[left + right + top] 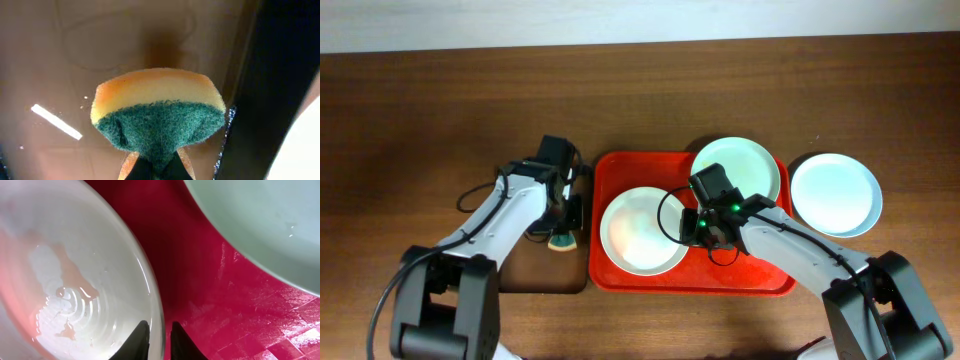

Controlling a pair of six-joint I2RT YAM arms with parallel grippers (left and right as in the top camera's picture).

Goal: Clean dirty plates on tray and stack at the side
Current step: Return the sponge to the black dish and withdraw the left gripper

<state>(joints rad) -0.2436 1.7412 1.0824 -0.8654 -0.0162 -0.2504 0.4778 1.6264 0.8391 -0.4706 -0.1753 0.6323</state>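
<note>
The red tray (760,272) holds a white plate (642,232) on its left and a pale green plate (740,165) at its back right, lapping over the rim. A pale blue plate (836,193) lies on the table to the right of the tray. My right gripper (698,228) is shut on the white plate's right rim; in the right wrist view its fingers (160,340) straddle the wet white plate (75,280), with the green plate (260,220) beyond. My left gripper (562,236) is shut on a yellow and green sponge (157,107), left of the tray.
A small dark tray (535,268) lies left of the red tray, under the sponge. Its wet glossy surface (60,75) fills the left wrist view. The brown table runs to a pale wall at the back.
</note>
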